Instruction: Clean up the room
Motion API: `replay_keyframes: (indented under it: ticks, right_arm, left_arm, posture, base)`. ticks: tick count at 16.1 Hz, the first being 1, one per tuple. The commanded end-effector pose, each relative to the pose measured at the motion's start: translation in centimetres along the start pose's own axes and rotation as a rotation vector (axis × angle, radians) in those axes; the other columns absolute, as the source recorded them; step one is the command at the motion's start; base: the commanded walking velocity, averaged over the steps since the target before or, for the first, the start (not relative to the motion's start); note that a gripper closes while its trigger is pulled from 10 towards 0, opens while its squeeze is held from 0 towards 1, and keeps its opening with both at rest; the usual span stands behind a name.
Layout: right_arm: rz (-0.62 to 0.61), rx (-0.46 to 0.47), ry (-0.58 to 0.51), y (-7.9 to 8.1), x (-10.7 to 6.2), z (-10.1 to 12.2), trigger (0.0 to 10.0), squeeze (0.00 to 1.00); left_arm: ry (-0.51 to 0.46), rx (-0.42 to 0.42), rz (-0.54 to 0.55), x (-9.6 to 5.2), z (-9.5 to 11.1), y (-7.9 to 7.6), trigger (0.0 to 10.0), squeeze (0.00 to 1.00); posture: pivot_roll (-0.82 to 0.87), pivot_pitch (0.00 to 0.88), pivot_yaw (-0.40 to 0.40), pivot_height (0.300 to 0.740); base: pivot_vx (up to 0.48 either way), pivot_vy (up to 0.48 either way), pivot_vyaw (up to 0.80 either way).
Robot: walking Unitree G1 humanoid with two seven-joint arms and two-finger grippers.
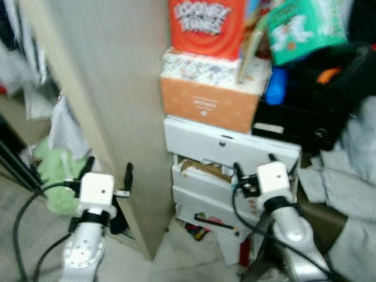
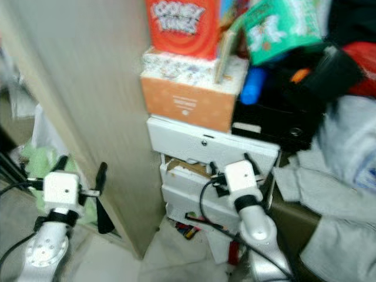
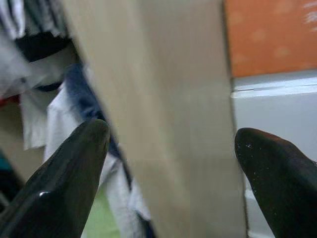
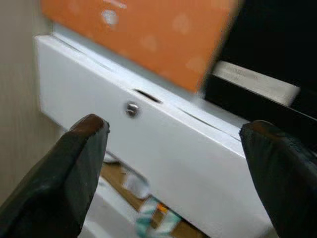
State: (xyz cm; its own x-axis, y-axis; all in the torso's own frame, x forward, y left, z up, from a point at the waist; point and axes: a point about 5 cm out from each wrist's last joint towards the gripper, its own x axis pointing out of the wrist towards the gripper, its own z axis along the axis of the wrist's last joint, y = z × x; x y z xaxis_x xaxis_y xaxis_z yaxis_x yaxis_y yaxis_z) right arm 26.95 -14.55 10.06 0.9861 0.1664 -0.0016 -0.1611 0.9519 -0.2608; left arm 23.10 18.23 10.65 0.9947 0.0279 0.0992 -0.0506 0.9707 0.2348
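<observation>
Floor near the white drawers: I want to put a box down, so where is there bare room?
One pale floor patch lies bare, bordered by the tall beige wooden panel and the white plastic drawer unit. It narrows where small red and yellow clutter lies under the drawers. Left of the panel a green soft toy and hanging clothes crowd it; right, grey fabric piles up.

ahead: blocked by wooden panel [image 1: 111, 117] and stacked white drawers [image 1: 226, 147] | above: orange box [image 1: 208, 103] on top | right: grey clothes [image 1: 352, 170] crowding | low: bare floor [image 1: 176, 252] strip open between panel and drawers
</observation>
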Motion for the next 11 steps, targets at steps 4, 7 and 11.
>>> replay_keyframes:
  ticks: [4, 7, 11]
  right_arm:
    - [-0.008, 0.017, -0.006, -0.3, -1.3, 0.6, 10.0, 0.00]
    - [-0.053, 0.079, 0.023, -0.7, -2.9, 0.2, 10.0, 0.00]
    - [-0.081, 0.071, 0.042, -0.9, -3.6, -0.1, 10.0, 0.00]
  left_arm:
    - [0.008, 0.017, 0.004, -0.6, 0.1, 0.6, 10.0, 0.00]
    - [0.027, 0.038, 0.007, -1.2, -0.2, 1.4, 10.0, 0.00]
    - [0.055, 0.083, 0.018, -2.4, -0.7, 2.8, 10.0, 0.00]
  posture:
    - [-0.01, 0.010, -0.017, 0.740]
    - [0.00, 0.012, -0.020, 0.740]
    - [0.00, 0.014, -0.003, 0.740]
  base:
    - [0.000, 0.000, 0.00]
    - [0.000, 0.000, 0.00]
    - [0.000, 0.000, 0.60]
